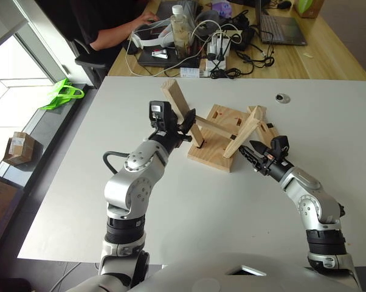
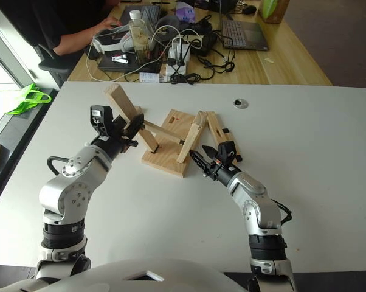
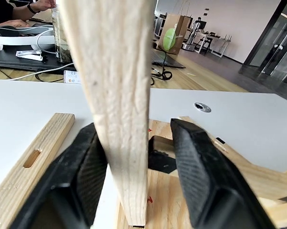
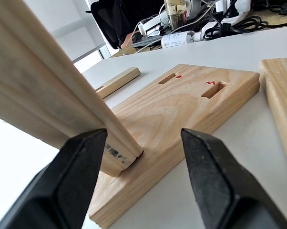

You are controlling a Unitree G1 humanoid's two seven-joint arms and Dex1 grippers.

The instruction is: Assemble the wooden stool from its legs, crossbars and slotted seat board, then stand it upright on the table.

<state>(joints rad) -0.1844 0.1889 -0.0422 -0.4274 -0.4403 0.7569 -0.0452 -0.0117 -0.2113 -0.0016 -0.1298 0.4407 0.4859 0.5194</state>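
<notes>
The slotted seat board (image 1: 208, 152) lies flat on the white table. Two legs stand tilted in its slots: the left leg (image 1: 178, 104) and the right leg (image 1: 242, 132), with a crossbar (image 1: 214, 127) between them. My left gripper (image 1: 188, 128) is open around the left leg (image 3: 116, 95): one finger (image 3: 88, 167) touches it, the other stands apart. My right gripper (image 1: 248, 151) is open at the foot of the right leg (image 4: 53, 100), where it meets the board (image 4: 181, 105). A spare leg (image 1: 267, 129) lies flat to the right, and another slotted piece (image 3: 34, 162) lies to the left of the left leg.
A cable hole (image 1: 283, 97) sits in the table at the back right. Behind the table stands a wooden desk (image 1: 329, 61) with laptops, a bottle (image 1: 182, 30), cables and a seated person. The near and right parts of the table are bare.
</notes>
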